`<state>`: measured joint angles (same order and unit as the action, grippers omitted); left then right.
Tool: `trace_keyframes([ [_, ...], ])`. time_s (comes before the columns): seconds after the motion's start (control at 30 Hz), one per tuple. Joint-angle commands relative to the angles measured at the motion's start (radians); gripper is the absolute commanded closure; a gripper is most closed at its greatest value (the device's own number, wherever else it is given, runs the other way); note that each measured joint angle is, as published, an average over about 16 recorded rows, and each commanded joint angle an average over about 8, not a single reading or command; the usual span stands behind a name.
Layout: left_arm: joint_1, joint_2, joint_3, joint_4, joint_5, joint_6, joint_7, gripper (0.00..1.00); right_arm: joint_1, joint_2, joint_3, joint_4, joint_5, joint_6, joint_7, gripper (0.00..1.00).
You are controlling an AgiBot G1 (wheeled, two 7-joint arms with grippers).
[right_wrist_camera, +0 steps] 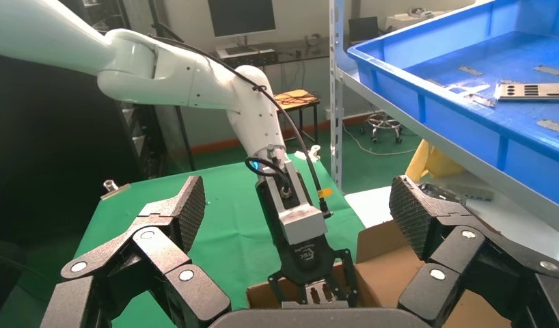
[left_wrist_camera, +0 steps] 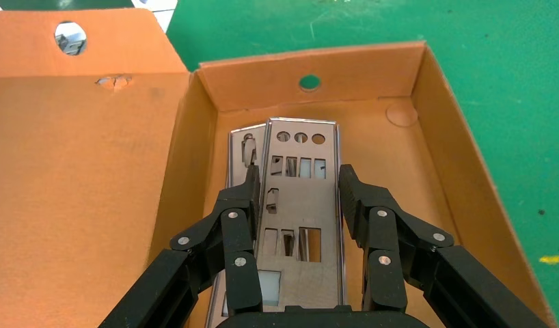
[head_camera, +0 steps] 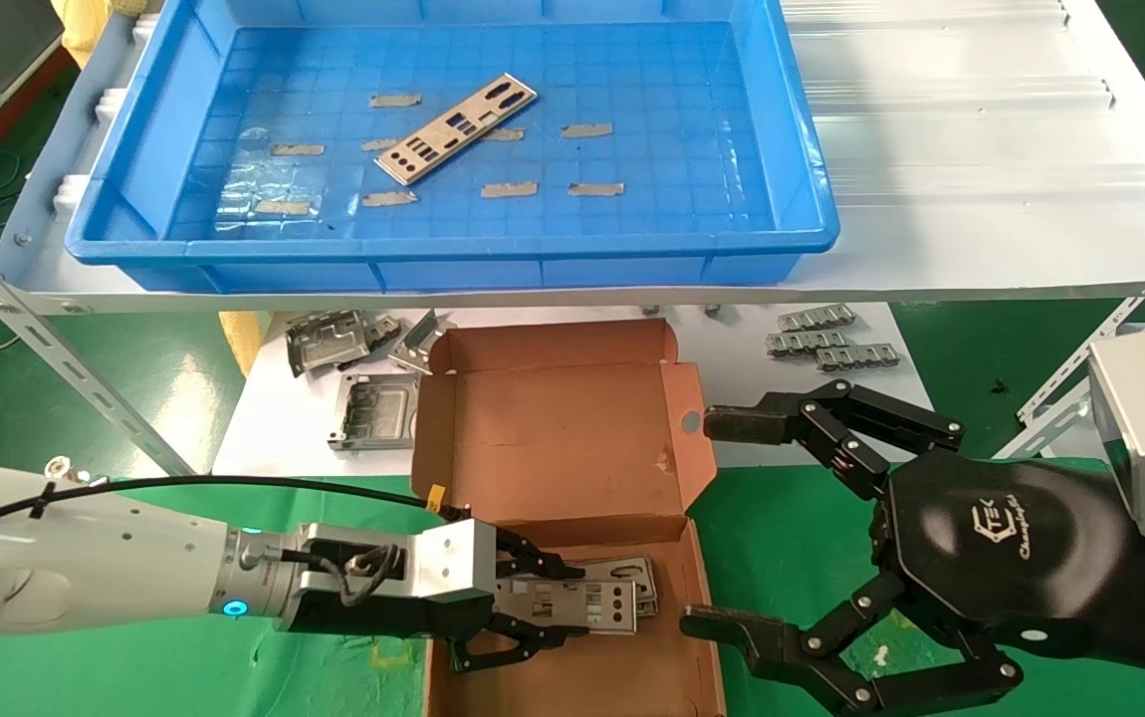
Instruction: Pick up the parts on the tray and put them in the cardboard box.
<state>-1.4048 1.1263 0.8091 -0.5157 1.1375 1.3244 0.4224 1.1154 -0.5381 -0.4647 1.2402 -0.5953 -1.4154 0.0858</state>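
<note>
One part (head_camera: 456,128), a thin punched silver plate, lies slanted on the floor of the blue tray (head_camera: 453,244), also seen in the right wrist view (right_wrist_camera: 533,90). Below the shelf stands the open cardboard box (head_camera: 553,438). My left gripper (head_camera: 558,604) (left_wrist_camera: 299,178) is low inside the box, shut on the long edges of a second part (left_wrist_camera: 301,198). That part rests flat over a third part (left_wrist_camera: 242,147) on the box floor. My right gripper (head_camera: 707,523) hangs wide open just right of the box, holding nothing.
Several grey tape strips (head_camera: 508,189) are stuck to the tray floor. Folded grey brackets (head_camera: 334,344) (head_camera: 826,344) lie on the white sheet behind the box. A slanted shelf strut (head_camera: 65,358) runs at the left. Green cloth (head_camera: 792,518) surrounds the box.
</note>
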Motion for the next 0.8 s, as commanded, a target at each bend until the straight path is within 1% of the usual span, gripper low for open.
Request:
trace_keyframes([
  [0.03, 0.000, 0.013, 0.002, 0.026, 0.002, 0.004, 0.022, 0.24, 0.000, 0.000, 0.000, 0.000, 0.000, 0.000, 0.000, 0.00],
  [0.07, -0.003, 0.020, 0.002, 0.040, 0.002, 0.002, 0.025, 0.12, 0.000, 0.000, 0.000, 0.000, 0.000, 0.000, 0.000, 0.00],
  [0.1, -0.005, 0.027, 0.001, 0.053, 0.001, 0.001, 0.027, 0.03, 0.000, 0.000, 0.000, 0.000, 0.000, 0.000, 0.000, 0.00],
  [0.13, -0.008, 0.033, 0.001, 0.067, 0.000, -0.001, 0.026, 0.00, 0.000, 0.000, 0.000, 0.000, 0.000, 0.000, 0.000, 0.00],
  [0.37, -0.034, 0.090, 0.002, 0.172, -0.003, -0.019, -0.019, 0.00, 0.000, 0.000, 0.000, 0.000, 0.000, 0.000, 0.000, 0.00],
  [0.53, -0.050, 0.116, 0.001, 0.230, -0.007, -0.012, -0.027, 0.00, 0.000, 0.000, 0.000, 0.000, 0.000, 0.000, 0.000, 0.00],
  [0.67, -0.062, 0.123, -0.002, 0.272, -0.016, 0.016, -0.043, 0.00, 0.000, 0.000, 0.000, 0.000, 0.000, 0.000, 0.000, 0.00],
  [0.8, -0.078, 0.121, -0.008, 0.311, -0.032, 0.077, -0.083, 0.00, 0.000, 0.000, 0.000, 0.000, 0.000, 0.000, 0.000, 0.00],
])
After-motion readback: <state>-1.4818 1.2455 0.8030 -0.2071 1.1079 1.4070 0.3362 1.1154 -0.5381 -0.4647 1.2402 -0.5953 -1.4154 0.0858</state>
